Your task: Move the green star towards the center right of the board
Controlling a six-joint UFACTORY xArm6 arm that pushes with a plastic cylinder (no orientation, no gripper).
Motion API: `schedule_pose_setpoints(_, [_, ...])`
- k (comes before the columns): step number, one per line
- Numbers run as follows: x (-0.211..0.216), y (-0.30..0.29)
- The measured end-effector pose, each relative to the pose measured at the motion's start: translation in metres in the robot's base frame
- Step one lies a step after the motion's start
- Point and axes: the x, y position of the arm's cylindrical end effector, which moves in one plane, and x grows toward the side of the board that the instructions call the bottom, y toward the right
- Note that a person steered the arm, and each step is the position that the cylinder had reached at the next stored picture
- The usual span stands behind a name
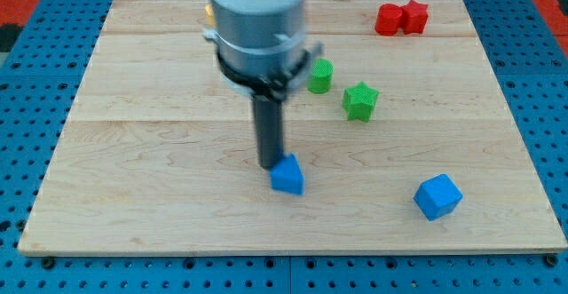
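The green star [360, 100] lies on the wooden board [133, 152], right of centre and a little above the middle. My tip [269, 164] is below and to the left of the star, well apart from it. The tip stands right at the upper left edge of a small blue block [287, 176], touching or nearly touching it. The arm's grey body hides the board's top middle.
A green cylinder [320, 76] stands up and left of the star. Two red blocks [400, 18] sit together at the top right. A blue cube [437, 196] lies at the lower right. A yellow block [208, 14] peeks out behind the arm.
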Motion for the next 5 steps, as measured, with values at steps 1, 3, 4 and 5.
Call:
schedule_pose_setpoints(1, [0.022,0.040])
schedule_pose_setpoints(3, [0.078,-0.040])
schedule_pose_setpoints(4, [0.080,0.041])
schedule_pose_setpoints(5, [0.055,0.093])
